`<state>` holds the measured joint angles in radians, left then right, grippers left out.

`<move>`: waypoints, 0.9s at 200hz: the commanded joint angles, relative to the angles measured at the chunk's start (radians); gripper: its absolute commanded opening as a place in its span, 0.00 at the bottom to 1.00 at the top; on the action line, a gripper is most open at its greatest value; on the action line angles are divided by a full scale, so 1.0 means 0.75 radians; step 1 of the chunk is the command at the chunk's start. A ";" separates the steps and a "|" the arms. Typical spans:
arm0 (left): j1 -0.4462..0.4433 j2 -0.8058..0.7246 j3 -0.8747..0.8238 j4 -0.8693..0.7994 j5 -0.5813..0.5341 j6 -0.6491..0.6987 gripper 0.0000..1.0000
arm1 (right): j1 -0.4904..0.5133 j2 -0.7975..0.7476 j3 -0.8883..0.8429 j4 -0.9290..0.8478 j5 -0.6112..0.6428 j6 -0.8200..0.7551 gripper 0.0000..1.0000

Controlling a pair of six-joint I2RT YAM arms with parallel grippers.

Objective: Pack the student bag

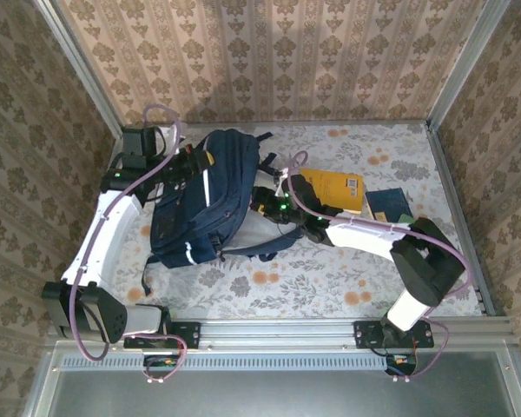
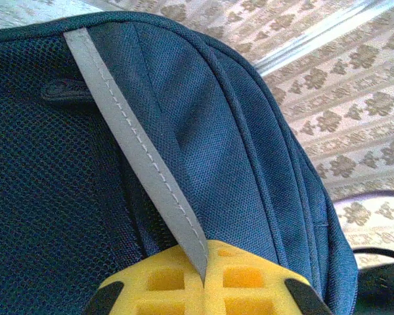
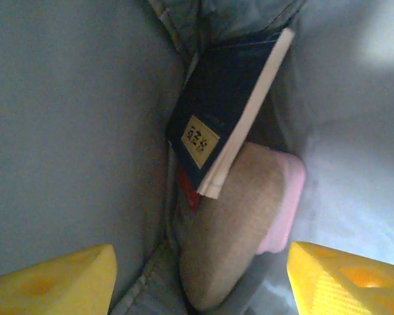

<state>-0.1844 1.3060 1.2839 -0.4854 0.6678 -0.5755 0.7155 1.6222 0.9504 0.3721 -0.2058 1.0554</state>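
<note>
Left gripper (image 2: 203, 275) is clamped on the grey stripe (image 2: 138, 157) of the bag (image 1: 204, 204) at nine o'clock on the table (image 1: 347, 278), I reckon to hold it open while my right gripper (image 3: 202, 252) hangs spread and empty inside, beside a book (image 3: 217, 125).

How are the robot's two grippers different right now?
The left gripper is shut, pinching the grey stripe of the student bag. The right gripper is open and holds nothing. The left gripper is on the outside of the bag, while the right gripper reaches inside it, above a navy book. Both have yellow fingers.
</note>
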 commanded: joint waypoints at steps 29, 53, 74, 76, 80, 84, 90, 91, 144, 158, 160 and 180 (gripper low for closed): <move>0.025 -0.037 0.021 -0.006 -0.245 0.083 0.00 | -0.047 -0.167 -0.090 -0.193 0.099 -0.133 0.70; 0.025 0.015 0.047 -0.036 -0.361 0.114 0.00 | -0.072 -0.244 -0.122 -0.321 0.159 -0.182 0.67; 0.019 0.067 0.065 -0.075 -0.526 0.137 0.00 | -0.109 -0.333 -0.166 -0.422 0.235 -0.210 0.65; 0.019 0.071 0.065 -0.077 -0.544 0.140 0.00 | -0.113 -0.349 -0.171 -0.431 0.246 -0.212 0.64; 0.017 0.078 0.066 -0.083 -0.574 0.143 0.00 | -0.120 -0.369 -0.180 -0.453 0.268 -0.219 0.63; 0.015 0.086 0.066 -0.086 -0.603 0.146 0.00 | -0.125 -0.385 -0.188 -0.477 0.289 -0.230 0.63; 0.013 0.097 0.065 -0.091 -0.639 0.150 0.00 | -0.132 -0.405 -0.192 -0.515 0.324 -0.257 0.62; 0.012 0.099 0.065 -0.091 -0.644 0.150 0.00 | -0.134 -0.410 -0.191 -0.524 0.328 -0.263 0.62; -0.064 0.285 0.049 -0.039 -0.457 0.084 0.13 | -0.282 -0.493 -0.106 -1.015 0.633 -0.490 0.65; -0.076 0.316 0.027 0.005 -0.371 0.049 0.28 | -0.394 -0.497 -0.133 -1.047 0.634 -0.485 0.66; -0.078 0.317 0.023 0.011 -0.363 0.044 0.30 | -0.414 -0.496 -0.136 -1.054 0.638 -0.477 0.66; -0.097 0.323 -0.001 0.040 -0.317 0.032 0.46 | -0.579 -0.476 -0.153 -1.132 0.702 -0.376 0.67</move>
<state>-0.2424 1.5555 1.2961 -0.5060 0.3462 -0.5350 0.3882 1.2697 0.8474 -0.3279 0.2142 0.7368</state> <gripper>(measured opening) 0.405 0.662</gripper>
